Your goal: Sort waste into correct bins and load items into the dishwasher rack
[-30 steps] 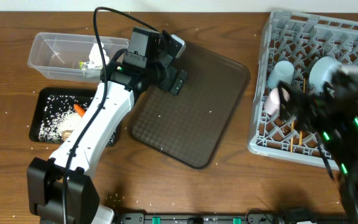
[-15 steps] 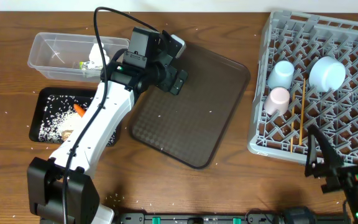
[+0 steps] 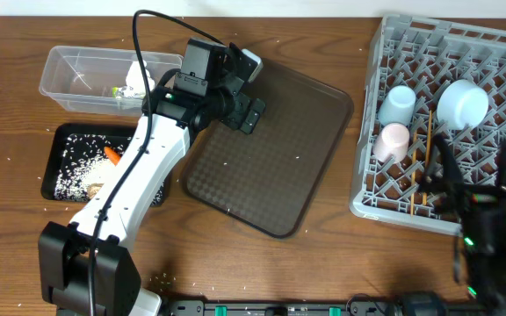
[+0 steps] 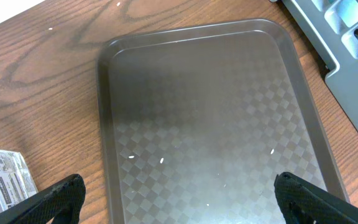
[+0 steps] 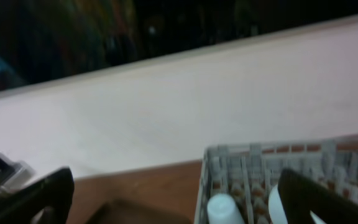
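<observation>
Where the wooden worktop (image 3: 7, 246) lies closest to the arm bases, we see the right end effector (image 3: 474, 167), blurred from overhead, above the near edge of the large square grey plastic lattice rack (image 3: 464, 44). Its wrist view shows its fingers spread wide at the two sides of the frame, with nothing between them. On the left, the shallow black rectangular tray (image 3: 60, 140) holds the orange carrot (image 3: 111, 155) among scattered white crumbs; we cannot make out a brown scrap for certain beside the arm. In the middle lies the flat dark brown serving tray (image 3: 271, 175), set at an angle. In the rack, the thin wooden chopsticks (image 3: 427, 158) lie lengthwise. The pale pink cup (image 3: 393, 140) sits just nearer than the light blue cup (image 3: 400, 104) on their left, and the pale blue bowl (image 3: 462, 103) sits on their right. The left end effector (image 3: 255, 88) hangs over the brown tray's far left corner, its jaws wide and empty. Farthest back, the clear plastic rectangular tub (image 3: 60, 66) contains the crumpled yellow-green-and-white wrapper (image 3: 130, 88).
</observation>
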Motion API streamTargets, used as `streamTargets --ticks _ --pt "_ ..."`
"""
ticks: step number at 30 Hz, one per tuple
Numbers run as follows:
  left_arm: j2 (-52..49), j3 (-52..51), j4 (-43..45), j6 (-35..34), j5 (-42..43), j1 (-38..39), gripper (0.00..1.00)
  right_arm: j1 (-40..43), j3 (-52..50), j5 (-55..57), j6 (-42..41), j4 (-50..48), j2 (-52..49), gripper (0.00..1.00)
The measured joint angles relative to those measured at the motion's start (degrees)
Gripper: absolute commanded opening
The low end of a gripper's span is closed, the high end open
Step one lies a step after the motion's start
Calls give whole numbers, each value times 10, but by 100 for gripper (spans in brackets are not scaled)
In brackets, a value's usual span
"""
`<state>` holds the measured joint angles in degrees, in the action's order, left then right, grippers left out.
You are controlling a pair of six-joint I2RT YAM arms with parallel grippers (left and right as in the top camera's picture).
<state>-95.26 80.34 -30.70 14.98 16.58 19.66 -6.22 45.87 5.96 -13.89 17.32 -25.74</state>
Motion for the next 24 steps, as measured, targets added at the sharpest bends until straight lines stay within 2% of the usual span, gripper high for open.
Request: streamTargets --ticks 4,7,14,24 --pt "0 0 0 0 0 0 98 4 -124 -16 25 -151 21 99" --pt "0 0 0 0 0 0 98 23 -196 -49 50 -218 54 99" --pt "0 0 0 0 0 0 98 70 -308 -99 74 -228 131 99" --pt "0 0 0 0 0 0 98 73 -443 -100 81 -222 216 99"
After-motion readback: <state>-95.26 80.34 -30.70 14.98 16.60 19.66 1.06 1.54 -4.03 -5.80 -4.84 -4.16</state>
